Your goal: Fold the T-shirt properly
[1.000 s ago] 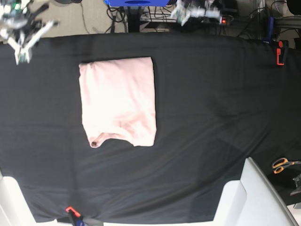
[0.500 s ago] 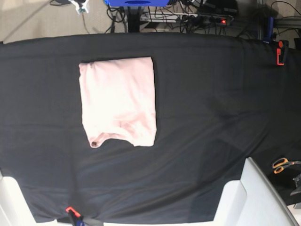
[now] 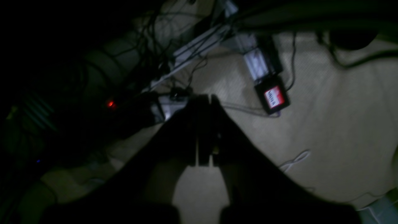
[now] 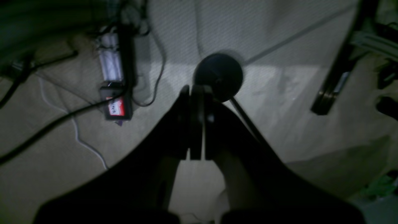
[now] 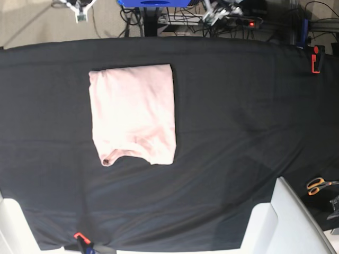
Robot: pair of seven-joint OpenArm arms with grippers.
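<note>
Shirt [image 5: 132, 114] lies folded into a neat rectangle left of centre on the black cloth [image 5: 238, 116]; both grippers, left [image 3: 203, 130] and right [image 4: 196, 124], hang closed and empty off the table's far edge, suggesting folding is finished.

Both arms are drawn up at the far edge of the base view, only their tips showing. The left gripper [image 3: 204, 130] has its jaws pressed flat together, holding nothing, in its dim wrist view. The right gripper [image 4: 196, 124] likewise has jaws closed and empty. In the base view the left gripper [image 5: 220, 11] and right gripper [image 5: 79, 7] sit well apart.
</note>
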